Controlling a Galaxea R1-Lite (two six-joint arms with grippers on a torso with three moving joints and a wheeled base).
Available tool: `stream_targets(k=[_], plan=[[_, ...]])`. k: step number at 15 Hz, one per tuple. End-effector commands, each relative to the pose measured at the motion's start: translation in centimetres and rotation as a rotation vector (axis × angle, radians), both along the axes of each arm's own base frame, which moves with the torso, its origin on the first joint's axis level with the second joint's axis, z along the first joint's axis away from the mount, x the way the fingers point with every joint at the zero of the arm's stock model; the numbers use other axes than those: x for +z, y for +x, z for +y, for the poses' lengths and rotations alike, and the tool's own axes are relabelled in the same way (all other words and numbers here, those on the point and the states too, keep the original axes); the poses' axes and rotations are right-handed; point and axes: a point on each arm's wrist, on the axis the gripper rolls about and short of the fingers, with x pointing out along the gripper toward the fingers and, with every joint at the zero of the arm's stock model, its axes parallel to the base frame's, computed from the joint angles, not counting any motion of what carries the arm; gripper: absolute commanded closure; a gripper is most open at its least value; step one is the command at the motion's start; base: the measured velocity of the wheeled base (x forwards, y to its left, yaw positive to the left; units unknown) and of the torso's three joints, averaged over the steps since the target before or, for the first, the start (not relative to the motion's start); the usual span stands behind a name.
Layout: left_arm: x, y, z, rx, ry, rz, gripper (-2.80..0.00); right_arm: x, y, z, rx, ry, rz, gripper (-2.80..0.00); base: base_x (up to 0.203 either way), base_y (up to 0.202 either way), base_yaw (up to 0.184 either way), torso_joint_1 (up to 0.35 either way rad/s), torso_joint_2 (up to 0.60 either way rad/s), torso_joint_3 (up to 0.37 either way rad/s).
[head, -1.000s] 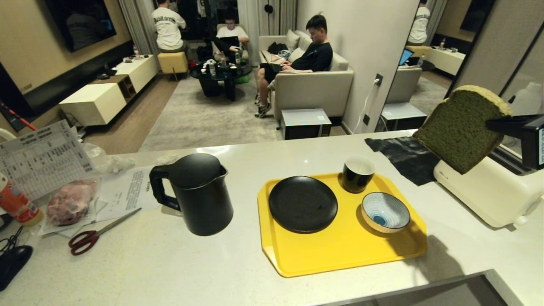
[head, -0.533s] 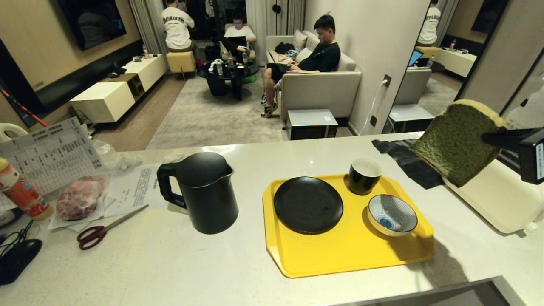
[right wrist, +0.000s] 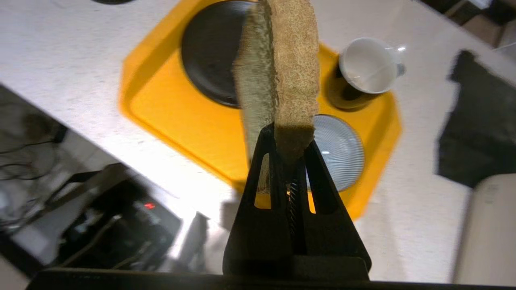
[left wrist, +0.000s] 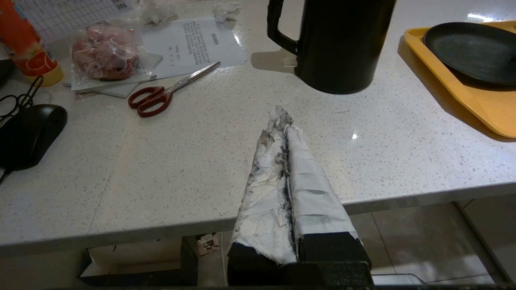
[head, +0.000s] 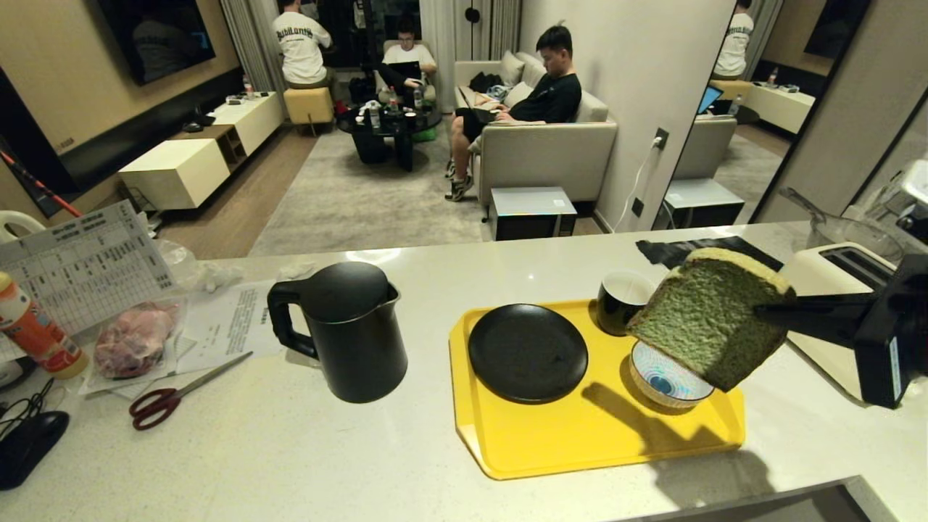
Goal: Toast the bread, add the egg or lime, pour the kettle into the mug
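The right tool (head: 761, 313) pinches the bread (head: 707, 326) in the air above the striped bowl (head: 663, 380), at 4 o'clock of the mug (head: 620, 301) on the yellow tray (head: 580, 435). The left tool (left wrist: 282, 117), pressed together, hovers by the worktop (head: 290, 449) edge.

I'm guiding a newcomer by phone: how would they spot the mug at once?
Find the yellow plastic tray on the pale speckled counter. At its far edge, between the flat round black plate and the blue-striped bowl, stands the small glossy black mug. It alone is upright, black outside and white inside.
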Motion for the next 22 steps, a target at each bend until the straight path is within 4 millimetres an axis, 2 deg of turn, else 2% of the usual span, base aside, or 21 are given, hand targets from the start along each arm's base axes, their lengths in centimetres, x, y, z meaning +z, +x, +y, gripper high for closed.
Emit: stream_targets(k=[1,4,7,9,10,14,15,17,21,22], plan=[[0.0,0.0,0.0,0.001,0.000,-0.003,0.00,-1.1,0.3,2.1,0.046,0.073,0.101,0.00,0.000,0.000,0.000,0.000,0.00,0.000],[0.0,0.0,0.0,0.001,0.000,-0.003,0.00,-2.2,2.4,6.1,-0.053,0.158,0.123,0.00,0.000,0.000,0.000,0.000,0.00,0.000],[0.0,0.0,0.0,0.001,0.000,-0.003,0.00,-3.8,4.4,11.5,-0.324,0.224,0.053,0.00,0.000,0.000,0.000,0.000,0.00,0.000],[0.0,0.0,0.0,0.001,0.000,-0.003,0.00,-5.0,4.5,14.4,-0.481,0.285,0.046,0.00,0.000,0.000,0.000,0.000,0.00,0.000],[0.0,0.0,0.0,0.001,0.000,-0.003,0.00,-5.5,4.6,15.3,-0.541,0.320,0.065,0.00,0.000,0.000,0.000,0.000,0.00,0.000],[0.0,0.0,0.0,0.001,0.000,-0.003,0.00,-5.1,5.1,16.9,-0.663,0.445,0.171,0.00,0.000,0.000,0.000,0.000,0.00,0.000],[0.0,0.0,0.0,0.001,0.000,-0.003,0.00,-5.3,4.3,17.8,-0.654,0.453,0.204,0.00,0.000,0.000,0.000,0.000,0.00,0.000],[0.0,0.0,0.0,0.001,0.000,-0.003,0.00,-6.3,3.5,18.8,-0.658,0.462,0.252,0.00,0.000,0.000,0.000,0.000,0.00,0.000],[0.0,0.0,0.0,0.001,0.000,-0.003,0.00,-9.2,4.1,19.7,-0.680,0.432,0.327,0.00,0.000,0.000,0.000,0.000,0.00,0.000],[0.0,0.0,0.0,0.001,0.000,-0.003,0.00,-9.3,4.1,19.8,-0.667,0.432,0.348,0.00,0.000,0.000,0.000,0.000,0.00,0.000]])
